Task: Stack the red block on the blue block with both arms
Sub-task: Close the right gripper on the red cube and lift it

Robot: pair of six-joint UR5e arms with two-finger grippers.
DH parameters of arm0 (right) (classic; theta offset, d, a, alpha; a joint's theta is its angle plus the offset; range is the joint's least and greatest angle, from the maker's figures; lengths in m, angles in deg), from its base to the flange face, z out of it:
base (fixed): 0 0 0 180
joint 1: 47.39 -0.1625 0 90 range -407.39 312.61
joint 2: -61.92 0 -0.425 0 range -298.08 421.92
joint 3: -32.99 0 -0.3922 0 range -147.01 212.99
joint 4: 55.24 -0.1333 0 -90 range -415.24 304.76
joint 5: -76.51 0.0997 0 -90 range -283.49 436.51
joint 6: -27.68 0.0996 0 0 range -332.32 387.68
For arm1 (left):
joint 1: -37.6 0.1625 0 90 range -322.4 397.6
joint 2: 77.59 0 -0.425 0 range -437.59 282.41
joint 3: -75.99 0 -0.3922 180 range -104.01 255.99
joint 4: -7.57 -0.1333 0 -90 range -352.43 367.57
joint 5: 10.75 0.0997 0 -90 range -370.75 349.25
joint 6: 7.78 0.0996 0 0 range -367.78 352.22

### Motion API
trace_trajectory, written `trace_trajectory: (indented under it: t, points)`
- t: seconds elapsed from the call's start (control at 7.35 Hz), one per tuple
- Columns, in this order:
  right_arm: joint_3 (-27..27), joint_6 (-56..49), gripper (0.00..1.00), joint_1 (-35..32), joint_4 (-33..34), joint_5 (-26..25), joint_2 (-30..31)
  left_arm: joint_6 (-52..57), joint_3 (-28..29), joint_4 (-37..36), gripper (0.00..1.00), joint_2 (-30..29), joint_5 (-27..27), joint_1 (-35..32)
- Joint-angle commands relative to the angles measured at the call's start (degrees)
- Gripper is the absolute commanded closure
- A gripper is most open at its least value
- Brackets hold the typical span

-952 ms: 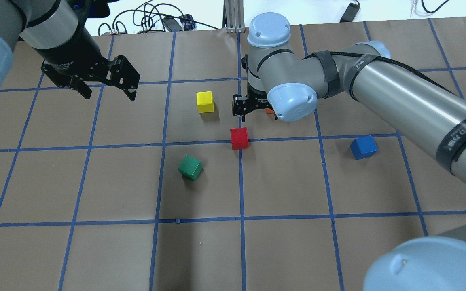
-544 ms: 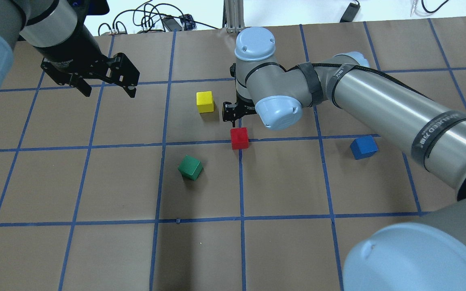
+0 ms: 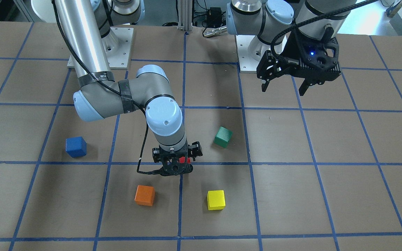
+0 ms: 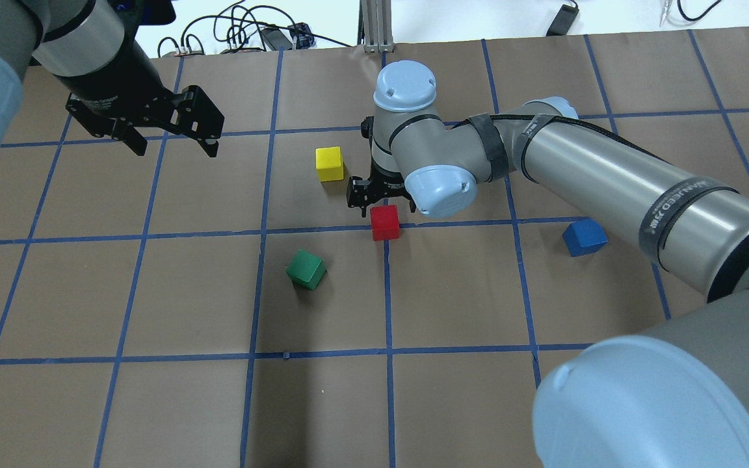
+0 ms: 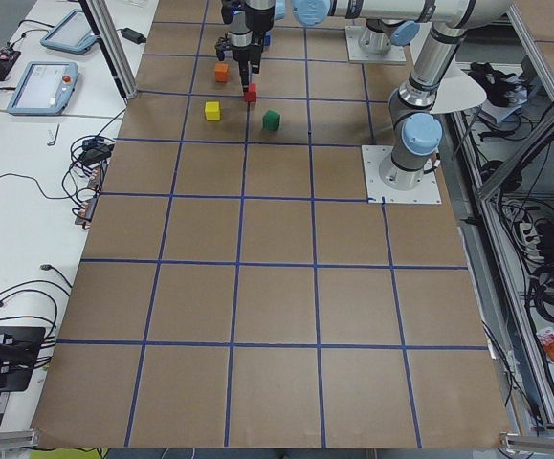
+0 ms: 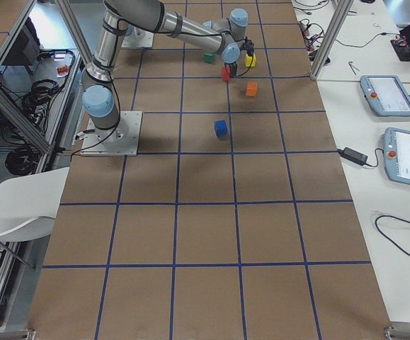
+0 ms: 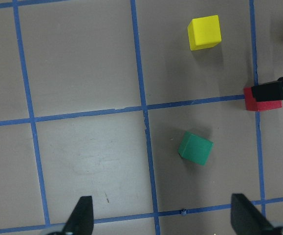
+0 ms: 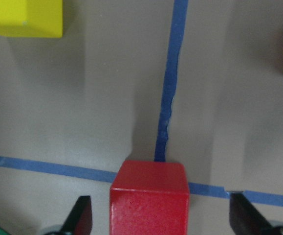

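Note:
The red block sits on a blue tape crossing at mid-table. It also shows in the right wrist view and partly in the front view. My right gripper is open and hovers just over the red block, one finger on each side in the right wrist view, not touching it. The blue block lies alone well to the right; it also shows in the front view. My left gripper is open and empty, held high at the far left.
A yellow block lies just left of the right gripper. A green block lies turned, nearer and left of the red one. An orange block sits beyond the right gripper, hidden under the arm in the overhead view. Cables lie past the table's far edge.
My right gripper has moved left and nearer, from beside the orange block to over the red block. The left gripper has hardly moved. No block has moved.

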Motion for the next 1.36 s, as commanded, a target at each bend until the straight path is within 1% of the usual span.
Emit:
trace_trajectory:
  t: [0.0, 0.54, 0.68, 0.82, 0.95, 1.09, 1.22]
  points:
    - [-2.4, 0.2, 0.00, 0.0, 0.3, 0.1, -0.1, 0.0, 0.0, -0.3, 0.00, 0.0, 0.0, 0.1]
    - [-1.6, 0.0, 0.00, 0.0, 2.4, 0.2, 0.0, 0.0, 0.0, -0.4, 0.00, -0.1, 0.0, 0.1]
    - [-1.4, 0.0, 0.10, 0.0, 2.3, 0.2, 0.0, 0.0, 0.0, -0.4, 0.00, -0.1, 0.0, 0.1]
    - [-1.5, 0.0, 0.39, 0.0, 2.2, 0.2, -0.1, 0.0, 0.0, -0.5, 0.00, -0.1, 0.0, 0.1]
    - [-1.5, -0.3, 0.76, 0.0, 1.9, 0.1, -0.1, 0.0, 0.0, -0.8, 0.00, -0.1, 0.0, 0.1]
    - [-1.5, -1.4, 1.00, 0.0, 1.7, 0.1, 0.1, 0.0, -0.1, -0.8, 0.00, -0.1, 0.0, 0.1]
    - [-1.4, -1.4, 1.00, 0.1, 1.5, 0.1, 0.5, 0.0, 0.0, -0.8, 0.00, -0.1, 0.0, 0.1]
